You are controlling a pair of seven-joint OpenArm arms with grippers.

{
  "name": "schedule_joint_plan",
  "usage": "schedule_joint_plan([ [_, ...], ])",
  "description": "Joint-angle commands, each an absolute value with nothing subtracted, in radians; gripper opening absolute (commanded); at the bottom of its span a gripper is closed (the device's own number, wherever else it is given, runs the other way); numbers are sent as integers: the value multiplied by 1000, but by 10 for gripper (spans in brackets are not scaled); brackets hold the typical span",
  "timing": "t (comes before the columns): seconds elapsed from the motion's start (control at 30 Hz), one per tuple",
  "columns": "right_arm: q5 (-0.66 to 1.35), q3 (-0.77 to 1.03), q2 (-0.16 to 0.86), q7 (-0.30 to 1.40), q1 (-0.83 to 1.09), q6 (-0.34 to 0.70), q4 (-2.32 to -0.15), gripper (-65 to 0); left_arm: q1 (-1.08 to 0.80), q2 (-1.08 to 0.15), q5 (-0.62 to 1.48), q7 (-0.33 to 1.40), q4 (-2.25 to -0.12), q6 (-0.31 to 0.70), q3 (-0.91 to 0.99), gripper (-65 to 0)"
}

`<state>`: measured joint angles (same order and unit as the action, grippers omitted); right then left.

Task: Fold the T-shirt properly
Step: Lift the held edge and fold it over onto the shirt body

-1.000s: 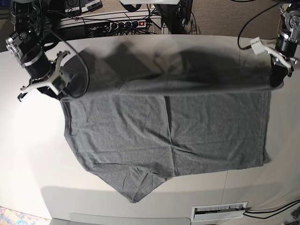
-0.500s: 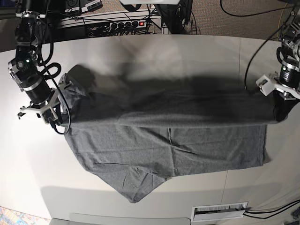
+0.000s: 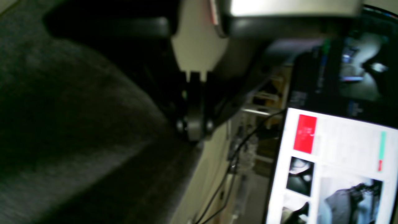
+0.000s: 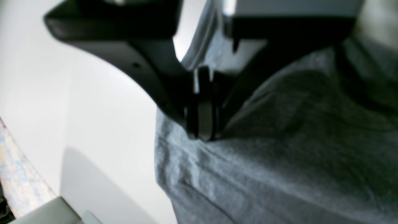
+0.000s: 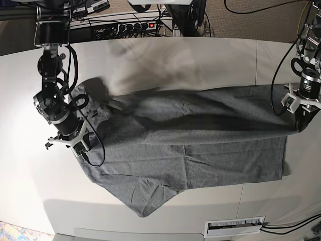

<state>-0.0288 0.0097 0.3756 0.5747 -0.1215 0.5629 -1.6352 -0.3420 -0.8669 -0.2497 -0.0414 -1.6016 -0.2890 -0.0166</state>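
Note:
The grey T-shirt (image 5: 190,150) lies spread across the white table (image 5: 30,170), its far edge lifted and drawn over the lower part in a long fold. My right gripper (image 5: 79,145) is at the shirt's left end, shut on the T-shirt; in the right wrist view its fingertips (image 4: 202,130) pinch the T-shirt (image 4: 279,161). At the right end my left gripper (image 5: 300,124) is also shut on the T-shirt. The left wrist view shows that gripper (image 3: 194,130) closed, with dark T-shirt cloth (image 3: 77,124) hanging beside it. One sleeve points toward the front edge.
A power strip with cables (image 5: 135,25) runs behind the table's far edge. A white slotted panel (image 5: 234,226) sits at the front edge. A lit monitor (image 3: 335,168) shows beyond the table in the left wrist view.
Both grippers have moved toward the table's near side, carrying the shirt's far edge with them. The lifted fold now overlaps more of the lower part.

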Motion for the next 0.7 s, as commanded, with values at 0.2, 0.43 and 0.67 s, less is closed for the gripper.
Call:
schedule_joint_plan([
  [0.2, -71, 18, 388, 542, -215, 547, -1547, -650, -253, -889, -159, -87, -1557, -170, -4, -650],
  [0.43, -124, 18, 388, 542, -216, 546, -1547, -459, -234, -889, -125, -86, -1557, 27, -4, -462],
  [0.67, -15, 17, 384, 551, -216, 546, -1547, -459, -238, -889, -47, -86, -1557, 113, -4, -465],
])
